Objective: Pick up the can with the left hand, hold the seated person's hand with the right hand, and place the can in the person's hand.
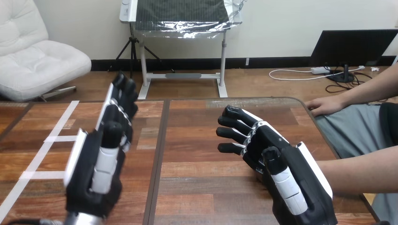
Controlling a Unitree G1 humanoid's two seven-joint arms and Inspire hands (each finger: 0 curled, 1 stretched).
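Observation:
My left hand [96,168] is raised over the left half of the wooden table [197,140], fingers straight and pointing away from me, nothing in it. My right hand [286,180] hovers over the right half, its fingers [234,126] loosely bent and pointing left, with nothing between them and the thumb. The person's forearm [363,173] comes in from the right edge and ends behind the back of my right hand; whether they touch I cannot tell. The person's other hand [325,105] rests on their knee, just beyond the table's far right corner.
White tape strips [51,140] run across the table's left part. A dark seam [159,154] splits the tabletop down the middle. The person sits close against the right edge [328,140].

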